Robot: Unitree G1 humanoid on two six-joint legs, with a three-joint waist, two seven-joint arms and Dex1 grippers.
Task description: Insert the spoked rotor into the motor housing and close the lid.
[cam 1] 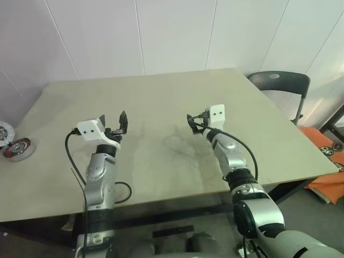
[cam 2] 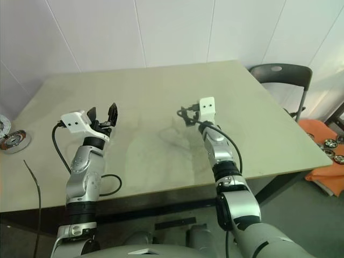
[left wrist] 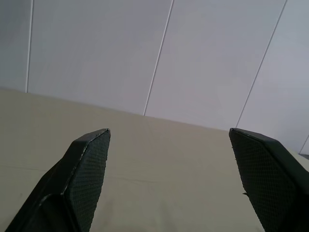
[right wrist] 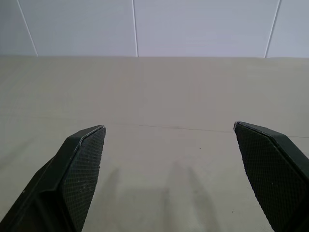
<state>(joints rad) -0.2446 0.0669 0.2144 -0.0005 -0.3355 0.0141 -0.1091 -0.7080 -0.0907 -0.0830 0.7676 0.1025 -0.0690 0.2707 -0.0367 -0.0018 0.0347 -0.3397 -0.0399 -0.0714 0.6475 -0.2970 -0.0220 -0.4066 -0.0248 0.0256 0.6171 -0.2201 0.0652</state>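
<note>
Two black grippers hang over a big, flat, tan table (cam 1: pixel 161 97), and both hold nothing.

From the left eye, the left gripper (cam 1: pixel 119 124) sits over the left side of the table with its fingers spread apart. The right gripper (cam 1: pixel 194 122) sits near the middle, tilted, and it looks spread too. Far off at the robot's left, at the table's edge, is the motor housing (cam 1: pixel 19 148). It is round and thick, with a shiny silver rim, a ring of orange-brown coils and a pale middle. Just beside it, cut off by the side of the view, is a flat, grey, round piece (cam 1: pixel 4 132) with thin lines on it. I think it is the spoked rotor, but it is too small to be sure. A dark chair (cam 1: pixel 279 83) stands past the far right corner.

From the right eye, the housing is at the far left again, well apart from both grippers. Small round parts lie on something orange (cam 2: pixel 322 134) down at the right.

From the left wrist, two bumpy black fingers (left wrist: pixel 84 174) stand wide apart over bare table, with a white panelled wall (left wrist: pixel 145 48) behind.

From the right wrist, two bumpy fingers (right wrist: pixel 79 164) also stand wide apart over bare table.

I think the job has not started. The first step is picking up the rotor. The left arm would need to reach far out to its side.
</note>
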